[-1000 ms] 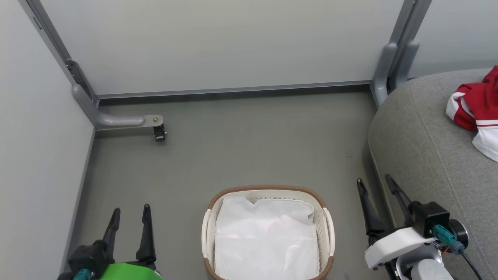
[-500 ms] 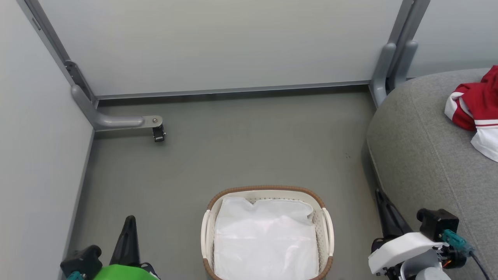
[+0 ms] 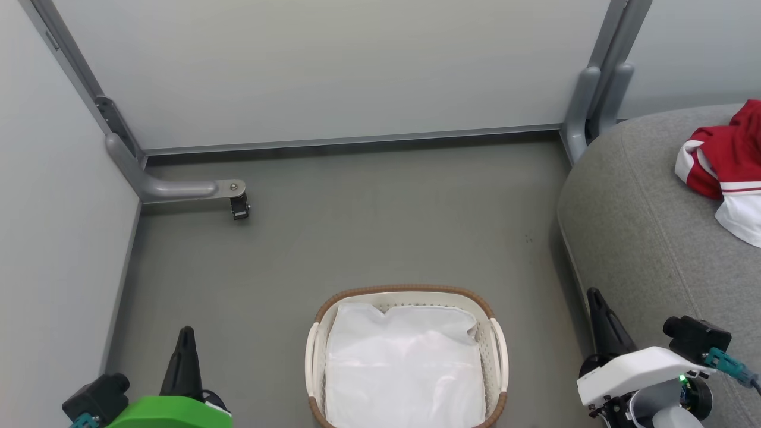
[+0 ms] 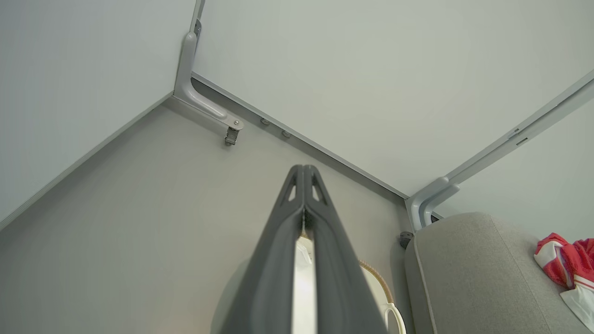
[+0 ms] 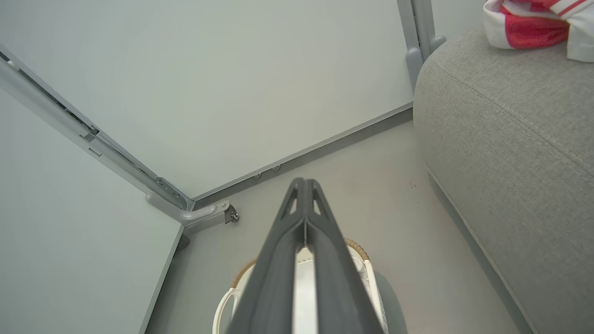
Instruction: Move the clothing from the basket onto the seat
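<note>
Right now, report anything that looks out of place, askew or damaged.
Nothing stands out. The basket sits upright on the floor holding just its white liner, slightly rumpled. The clothing lies in a loose heap on the seat. No spill or damage visible.

The matte grey floor [image 3: 380, 226] runs to pale grey partitions: a far panel [image 3: 333, 65] and a left panel [image 3: 53, 249]. A metal rail [image 3: 351, 141] edges the far panel's foot. At the far left corner a curved bracket [image 3: 178, 190] ends in a small black caster [image 3: 239, 207]. A grey post [image 3: 594, 95] stands far right, beside the grey upholstered seat [image 3: 642, 238]. The light is even.
</note>
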{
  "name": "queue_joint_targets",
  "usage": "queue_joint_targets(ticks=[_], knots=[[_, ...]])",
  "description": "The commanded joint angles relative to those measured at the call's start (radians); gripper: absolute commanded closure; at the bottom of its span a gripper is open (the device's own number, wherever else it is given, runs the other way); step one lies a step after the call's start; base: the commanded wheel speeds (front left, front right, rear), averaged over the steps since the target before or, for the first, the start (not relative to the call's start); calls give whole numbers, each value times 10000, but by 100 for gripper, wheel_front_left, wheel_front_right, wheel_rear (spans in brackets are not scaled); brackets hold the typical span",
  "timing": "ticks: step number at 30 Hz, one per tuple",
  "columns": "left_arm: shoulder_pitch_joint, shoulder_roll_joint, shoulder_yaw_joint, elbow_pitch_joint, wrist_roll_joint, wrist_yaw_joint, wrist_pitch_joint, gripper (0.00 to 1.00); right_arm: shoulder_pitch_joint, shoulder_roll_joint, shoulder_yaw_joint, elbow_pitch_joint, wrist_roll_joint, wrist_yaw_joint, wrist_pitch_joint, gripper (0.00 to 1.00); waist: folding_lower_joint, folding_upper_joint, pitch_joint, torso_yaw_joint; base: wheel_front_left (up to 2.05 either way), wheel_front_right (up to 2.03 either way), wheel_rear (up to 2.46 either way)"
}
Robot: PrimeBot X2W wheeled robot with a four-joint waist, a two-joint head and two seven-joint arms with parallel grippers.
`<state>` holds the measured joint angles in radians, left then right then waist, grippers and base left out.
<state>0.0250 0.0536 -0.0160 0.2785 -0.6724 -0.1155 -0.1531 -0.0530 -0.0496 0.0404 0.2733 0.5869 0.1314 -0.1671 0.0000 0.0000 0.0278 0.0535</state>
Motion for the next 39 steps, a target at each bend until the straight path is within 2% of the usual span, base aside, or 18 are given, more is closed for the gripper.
queue_joint_targets(ticks=[1, 25, 39], knots=[[-338, 30, 94, -164, -349, -50, 72, 100, -247, -92, -74, -169, 415, -3, 85, 100, 0, 0, -4, -8, 0, 0, 0], [-727, 12, 518, -234, -3448, -91, 971, 100, -363, -156, -477, -235, 3878, -5, 932, 100, 0, 0, -64, -139, 0, 0, 0], [-895, 3, 708, -270, -4844, -107, 1367, 100, -431, -167, -675, -259, 5406, -6, 1332, 100, 0, 0, -97, -210, 0, 0, 0]])
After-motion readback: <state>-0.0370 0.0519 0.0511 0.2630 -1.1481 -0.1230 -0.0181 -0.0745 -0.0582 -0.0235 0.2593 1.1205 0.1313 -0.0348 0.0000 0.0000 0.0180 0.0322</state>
